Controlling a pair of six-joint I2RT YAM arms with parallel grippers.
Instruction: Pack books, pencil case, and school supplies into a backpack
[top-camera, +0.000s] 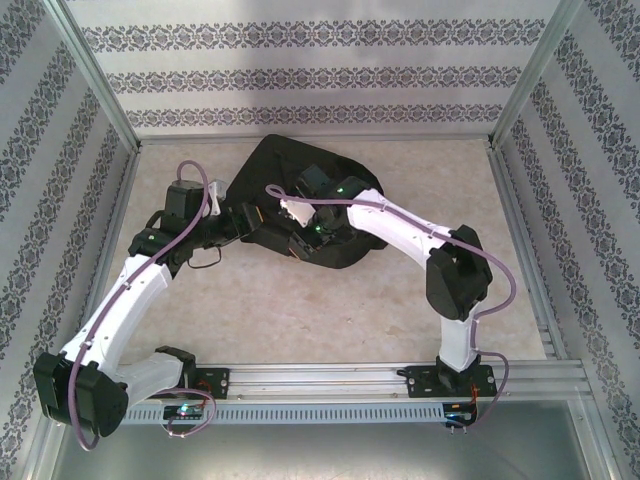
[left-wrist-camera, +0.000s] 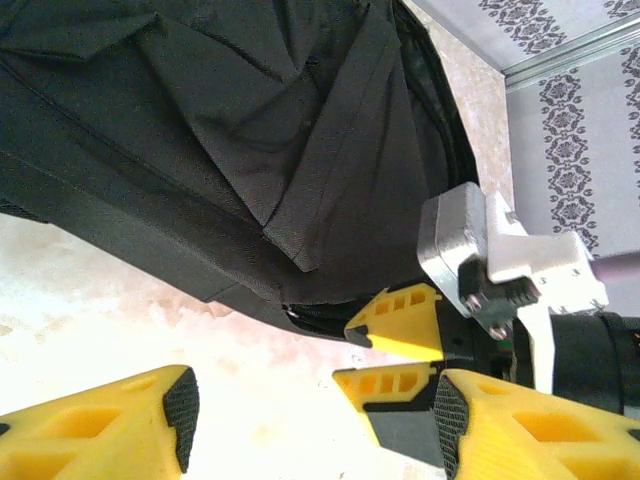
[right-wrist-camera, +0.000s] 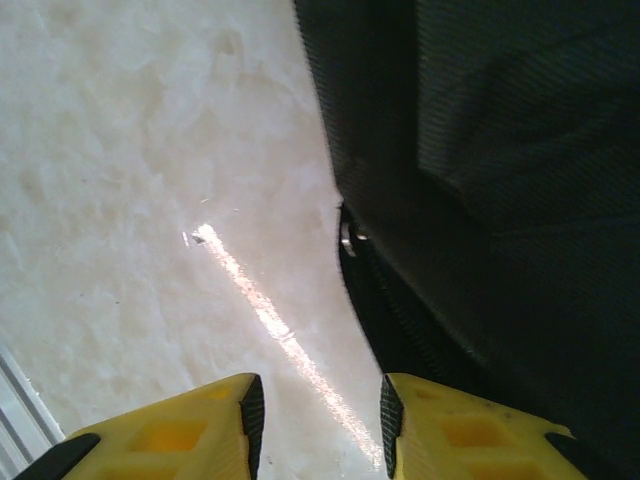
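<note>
Lying on the far middle of the table (top-camera: 300, 310), the backpack (top-camera: 290, 165) looks from the top camera like a flat dark shape with a rounded outline, its near edge partly hidden by the two wrists meeting over it. The left gripper (top-camera: 252, 222) reaches it from the left side and the right gripper (top-camera: 298, 243) from the right, the two close together at the pack's near-left edge.

The left wrist camera gives what the overhead shot cannot: the backpack (left-wrist-camera: 250, 120) is soft black cloth, slumped into several sharp folds and overlapping flaps, with a thicker seamed edge resting on the pale marbled table (left-wrist-camera: 100, 300). The left gripper (left-wrist-camera: 315, 410) shows its yellow fingers spread wide, nothing between them but bare tabletop. Just ahead of its right finger sits the right gripper (left-wrist-camera: 352, 358), seen side-on, its two yellow tips a narrow gap apart and right at the pack's lower edge; whether they touch the cloth I cannot tell.

The right wrist camera brings the weave close: the backpack (right-wrist-camera: 500, 150) fills the right side as coarse dark fabric, with a small bit of metal (right-wrist-camera: 350, 238) at its seam. The right gripper (right-wrist-camera: 320, 420) has its jaws slightly parted over the table (right-wrist-camera: 150, 200), holding nothing, its right finger beside the cloth.
</note>
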